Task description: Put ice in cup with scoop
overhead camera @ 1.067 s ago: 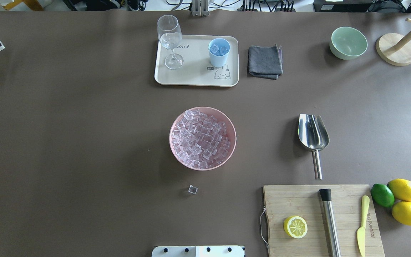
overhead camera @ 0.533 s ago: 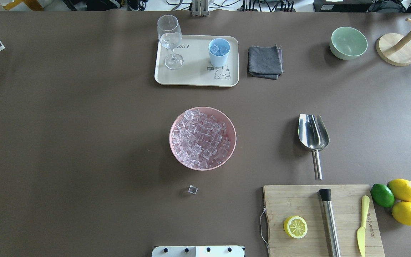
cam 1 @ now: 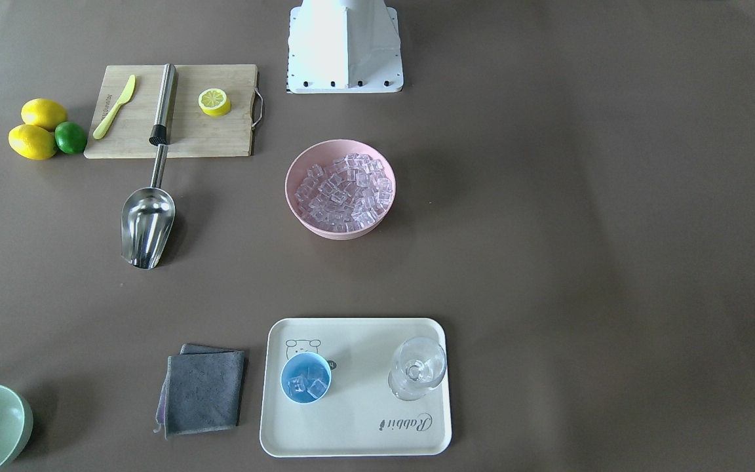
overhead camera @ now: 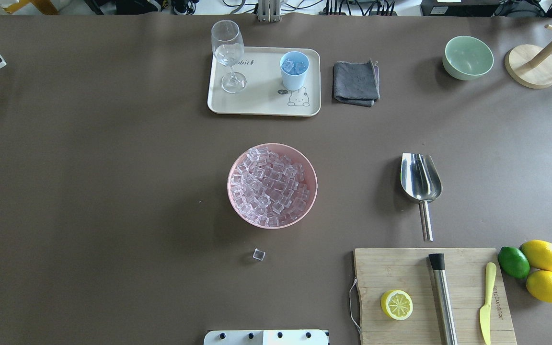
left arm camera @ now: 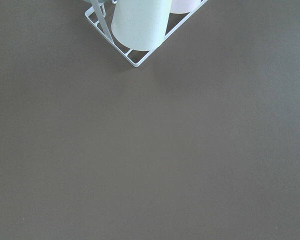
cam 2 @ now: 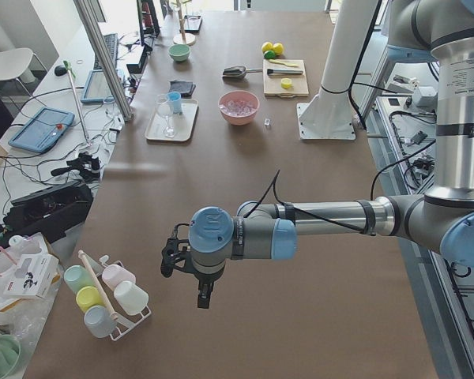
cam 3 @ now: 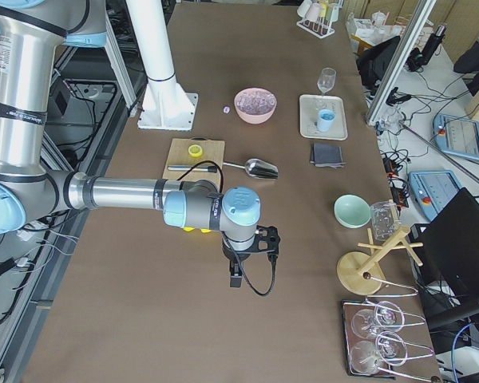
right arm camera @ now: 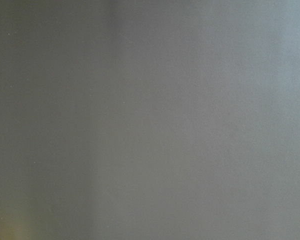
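The cup [overhead camera: 294,72] on the tray [overhead camera: 261,103] holds some ice [overhead camera: 295,66] and the scoop [overhead camera: 420,182] lies empty near the board [overhead camera: 391,268], so the job looks about done, while the left gripper [cam 2: 205,297] and right gripper [cam 3: 234,278] hang far off and I cannot tell if they are spread or pressed together.

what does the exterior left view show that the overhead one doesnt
Only exterior left: the left arm stretched over bare table, far from the scoop, and the plastic cups on the wire rack. Only overhead: ice cubes inside the blue cup, and the rabbit print on the tray. Both: the pink bowl of ice, the scoop, the stemmed glass, one stray cube.
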You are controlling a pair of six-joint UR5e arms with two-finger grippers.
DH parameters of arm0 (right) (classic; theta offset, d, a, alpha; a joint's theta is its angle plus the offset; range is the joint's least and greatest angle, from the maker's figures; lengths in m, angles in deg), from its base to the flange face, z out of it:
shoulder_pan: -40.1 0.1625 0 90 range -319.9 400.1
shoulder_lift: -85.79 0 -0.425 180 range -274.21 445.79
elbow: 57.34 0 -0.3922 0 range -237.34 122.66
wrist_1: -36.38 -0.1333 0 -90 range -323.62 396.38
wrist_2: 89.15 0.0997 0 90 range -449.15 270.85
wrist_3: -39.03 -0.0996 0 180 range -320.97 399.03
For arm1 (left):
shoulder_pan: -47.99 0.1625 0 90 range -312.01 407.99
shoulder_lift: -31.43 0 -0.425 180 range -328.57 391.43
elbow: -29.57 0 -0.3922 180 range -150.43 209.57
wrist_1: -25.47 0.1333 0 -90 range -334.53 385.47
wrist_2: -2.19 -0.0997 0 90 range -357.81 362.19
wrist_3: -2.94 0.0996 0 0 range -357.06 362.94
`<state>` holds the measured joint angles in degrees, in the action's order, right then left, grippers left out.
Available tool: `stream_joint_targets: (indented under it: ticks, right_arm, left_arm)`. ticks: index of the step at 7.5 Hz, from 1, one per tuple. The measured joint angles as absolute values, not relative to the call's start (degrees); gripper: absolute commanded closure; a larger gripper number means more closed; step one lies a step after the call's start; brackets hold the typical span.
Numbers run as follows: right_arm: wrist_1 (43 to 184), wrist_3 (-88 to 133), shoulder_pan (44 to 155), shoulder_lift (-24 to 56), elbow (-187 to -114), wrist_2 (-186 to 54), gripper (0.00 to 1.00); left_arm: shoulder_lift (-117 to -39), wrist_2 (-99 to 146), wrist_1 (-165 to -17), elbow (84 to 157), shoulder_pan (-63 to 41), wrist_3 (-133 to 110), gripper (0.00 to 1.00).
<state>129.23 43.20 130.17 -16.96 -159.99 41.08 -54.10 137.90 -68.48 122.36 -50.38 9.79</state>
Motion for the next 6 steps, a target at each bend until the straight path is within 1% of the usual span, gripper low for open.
stream_joint_targets:
  ticks: [6]
  right_arm:
    - [129.28, 43.11, 130.28, -16.81, -159.82, 41.01, 0.00]
  left_arm:
    - [-53.35, 134.90, -68.54, 122.79, -49.81, 10.18, 0.02]
